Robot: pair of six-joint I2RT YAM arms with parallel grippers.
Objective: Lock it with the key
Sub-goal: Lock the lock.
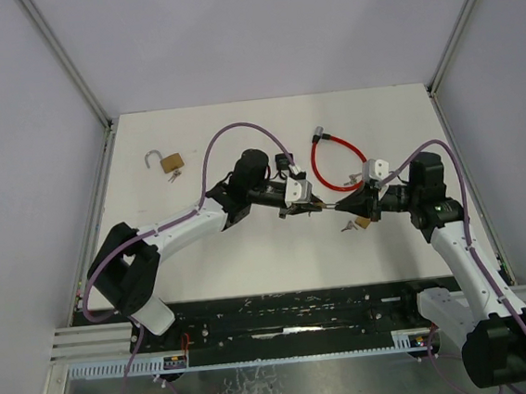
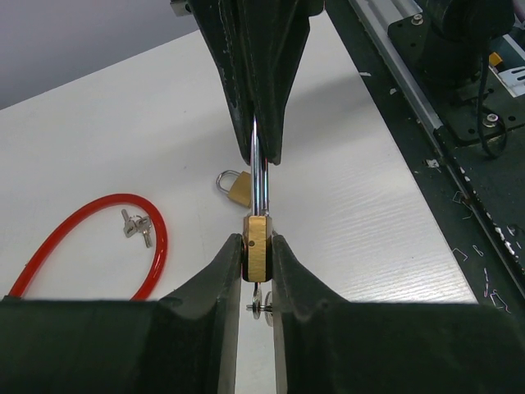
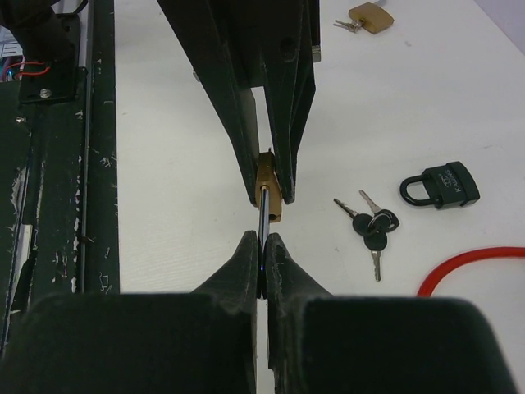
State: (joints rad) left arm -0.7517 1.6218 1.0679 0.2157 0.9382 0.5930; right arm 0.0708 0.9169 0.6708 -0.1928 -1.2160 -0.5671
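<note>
Top external view: mid-tabletop, left gripper and right gripper meet tip to tip. Left wrist view: left jaws pinch the brass padlock, key beneath. Right wrist view: right jaws clamp its shackle; black padlock lettering unreadable.

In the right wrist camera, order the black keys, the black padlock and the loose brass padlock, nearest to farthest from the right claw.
From the right claw, shut on the held padlock:
1. The black keys, on the table just to its right.
2. The black padlock, further right.
3. The loose brass padlock, far off near the top edge.
</note>
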